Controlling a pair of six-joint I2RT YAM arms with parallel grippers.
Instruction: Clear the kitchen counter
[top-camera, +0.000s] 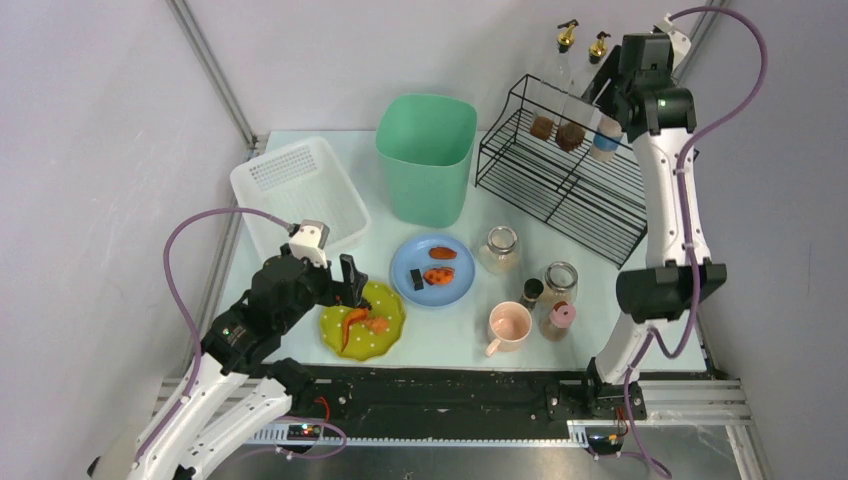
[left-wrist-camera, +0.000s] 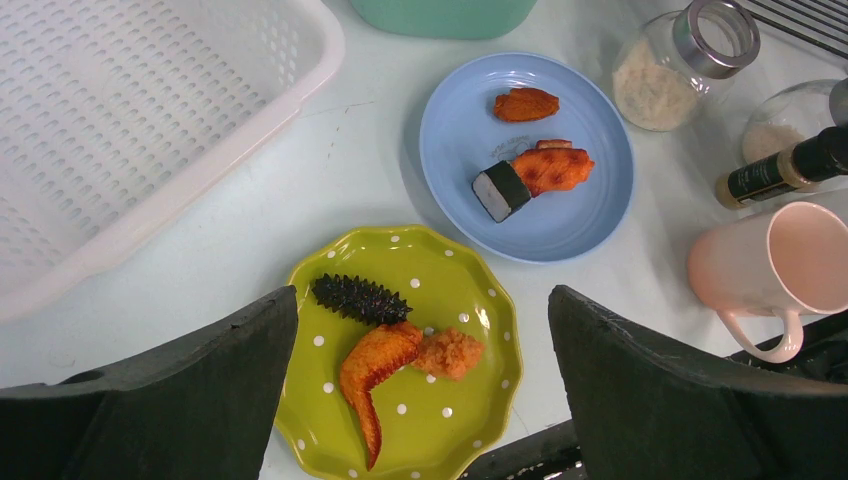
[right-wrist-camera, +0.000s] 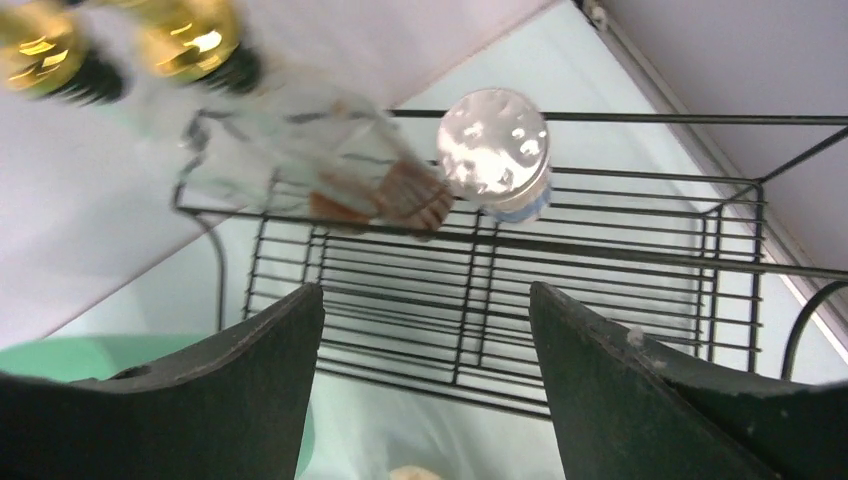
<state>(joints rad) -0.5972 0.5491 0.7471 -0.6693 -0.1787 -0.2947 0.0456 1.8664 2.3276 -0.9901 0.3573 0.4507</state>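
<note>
Squarely beneath left gripper — fingers spread, empty — green plate on counter; right gripper, also open, well apart at rack.

Bright even light; kitchen counter softly shadowed; bottles blurred.

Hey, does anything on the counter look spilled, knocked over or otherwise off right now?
Nothing stands out. The food sits within the green plate and the blue plate, the pink mug and the jar of pale grains stand upright, and no spill shows on the kitchen counter.
</note>
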